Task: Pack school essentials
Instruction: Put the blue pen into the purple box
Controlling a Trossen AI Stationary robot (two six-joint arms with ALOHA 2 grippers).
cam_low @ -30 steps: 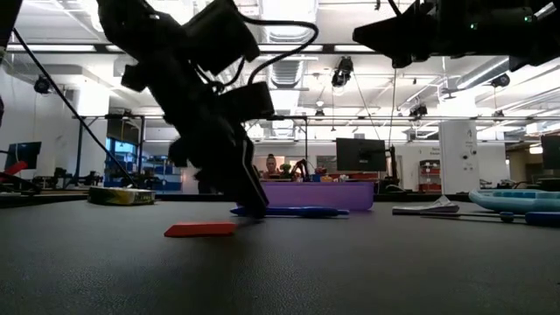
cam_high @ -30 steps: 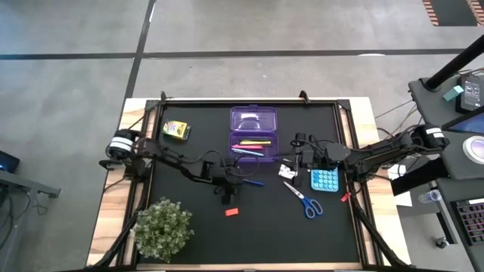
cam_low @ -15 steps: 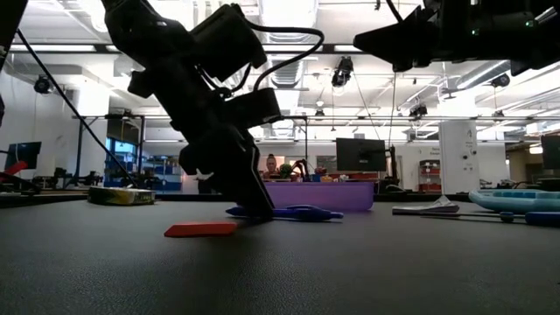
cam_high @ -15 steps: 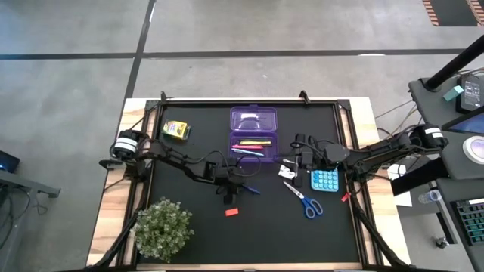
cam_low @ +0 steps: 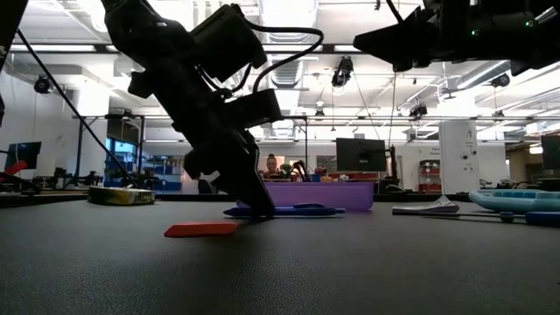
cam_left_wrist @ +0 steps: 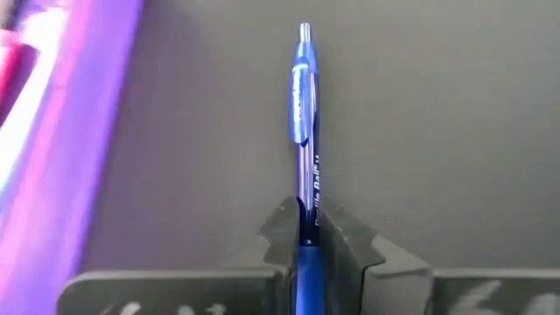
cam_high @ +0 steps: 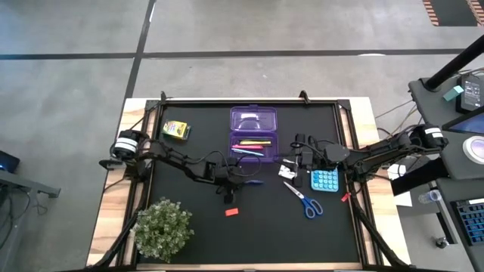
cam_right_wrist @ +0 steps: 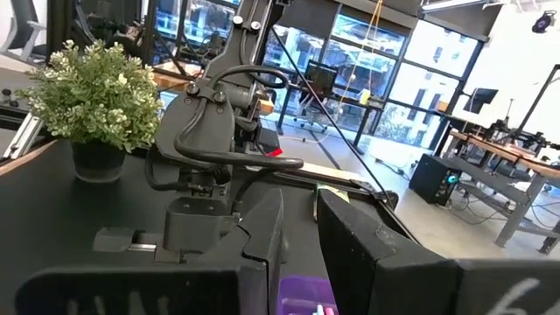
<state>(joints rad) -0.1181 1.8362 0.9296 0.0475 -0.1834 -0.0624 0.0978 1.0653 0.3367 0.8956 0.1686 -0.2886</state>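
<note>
Pinching blue pen (cam_left_wrist: 304, 131) at mat level, left hand (cam_left_wrist: 313, 241) tilted down; right hand (cam_right_wrist: 297, 236) spread, aloft.

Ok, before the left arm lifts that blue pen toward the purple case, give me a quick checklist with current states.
1. Left gripper shut on the blue pen: ok, jaws pinch its barrel.
2. Pen centred in the jaws: ok in the left wrist view.
3. Pen clear of the mat: not ok, low view shows it still lying on the surface.
4. Purple case open: ok, markers visible inside.
5. Right gripper out of the path: cannot tell, it hangs close beside the case.
6. Red eraser clear of the left arm: ok.
</note>
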